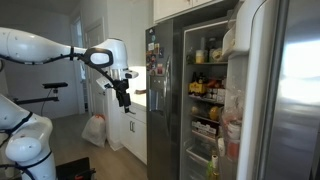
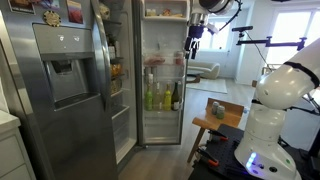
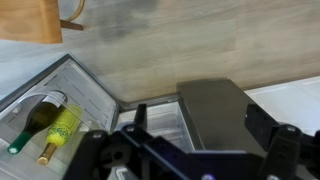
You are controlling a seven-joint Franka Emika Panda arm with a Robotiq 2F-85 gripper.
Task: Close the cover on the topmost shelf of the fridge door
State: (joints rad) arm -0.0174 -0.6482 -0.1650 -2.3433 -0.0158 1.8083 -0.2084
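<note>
The fridge door [image 1: 290, 90] stands open, steel face outward, with white inner shelves of bottles and jars [image 1: 232, 100]. In an exterior view its inner face [image 2: 165, 125] faces the camera. The topmost shelf [image 1: 231, 40] [image 2: 165, 13] is narrow and holds small items; I cannot make out its cover. My gripper [image 1: 122, 97] [image 2: 193, 30] is open and empty, high up beside the door's upper corner and apart from the shelf. In the wrist view the gripper [image 3: 200, 115] hangs over a dark grey flat panel [image 3: 215, 100], next to a white compartment holding a wine bottle [image 3: 55, 125].
The fridge interior [image 1: 205, 80] is open with filled shelves. A dark panel with magnets [image 1: 154, 55] and a dispenser door [image 2: 60, 70] stand beside it. A small wooden table [image 2: 215, 118] stands on the wood floor [image 3: 180, 40]. A white bag [image 1: 94, 130] lies by the cabinets.
</note>
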